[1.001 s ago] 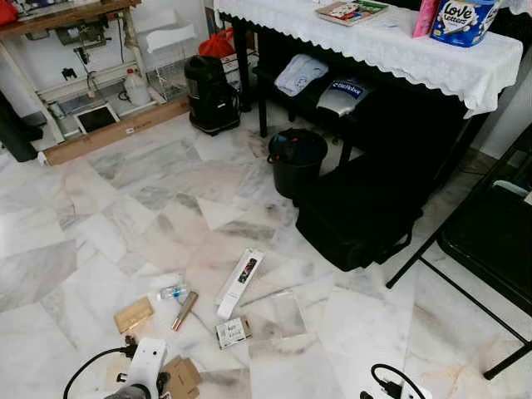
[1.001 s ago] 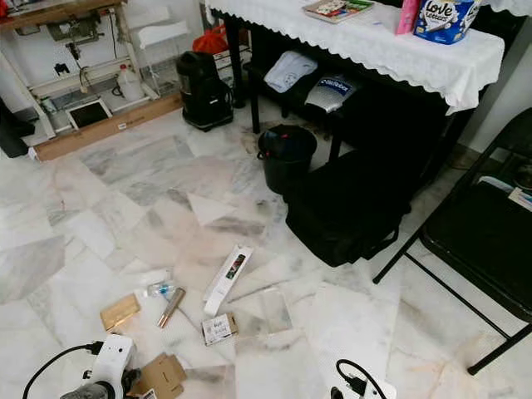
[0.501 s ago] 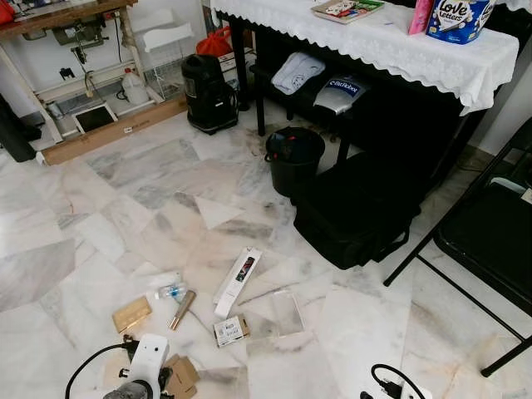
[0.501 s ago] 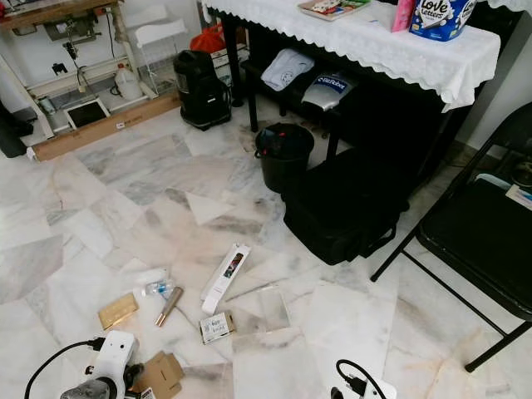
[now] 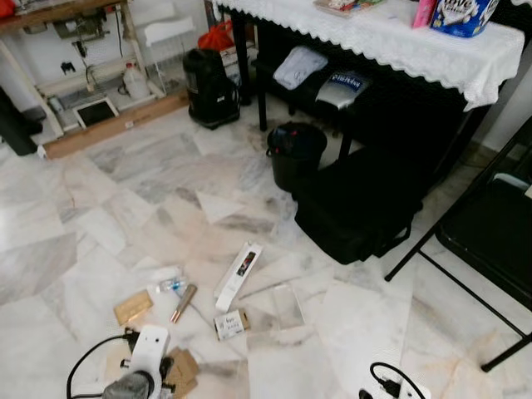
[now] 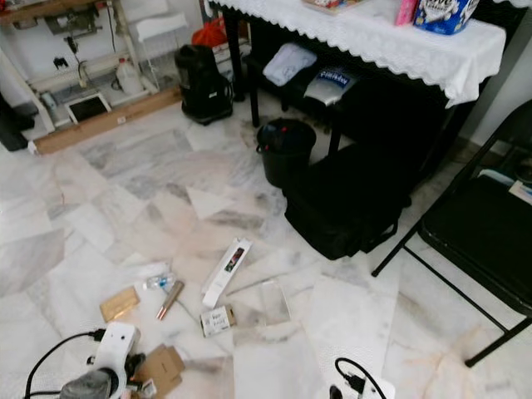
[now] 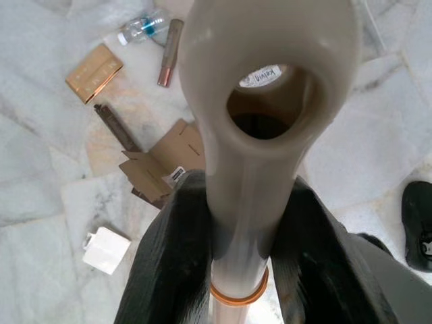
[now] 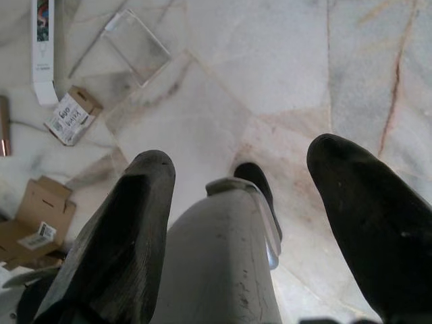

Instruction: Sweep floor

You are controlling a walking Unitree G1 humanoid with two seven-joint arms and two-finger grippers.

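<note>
Litter lies on the marble floor ahead: a long white box (image 5: 238, 276), a small white box (image 5: 228, 323), a gold box (image 5: 133, 307), a small bottle (image 5: 172, 287), a copper tube (image 5: 184, 303), a clear plastic sheet (image 5: 287, 305) and torn brown cardboard (image 5: 181, 370). My left gripper (image 7: 243, 202) is shut on a beige handle (image 7: 263, 54) with a hanging hole at its end, above the cardboard. My left arm (image 5: 143, 370) is at the bottom edge. In the right wrist view my right gripper (image 8: 236, 182) stands open, with a pale grey handle (image 8: 223, 256) between its fingers and a gap to one finger.
A black bin (image 5: 295, 154) and a black bag (image 5: 357, 208) stand ahead, in front of a table with a white cloth (image 5: 391, 37). A black folding chair (image 5: 490, 241) is at the right. A black appliance (image 5: 208, 87) and a wooden rack (image 5: 91, 75) stand at the back left.
The whole picture has shifted a little, so the camera has moved. The litter lies where it was. My left arm has crept slightly up into the picture.
</note>
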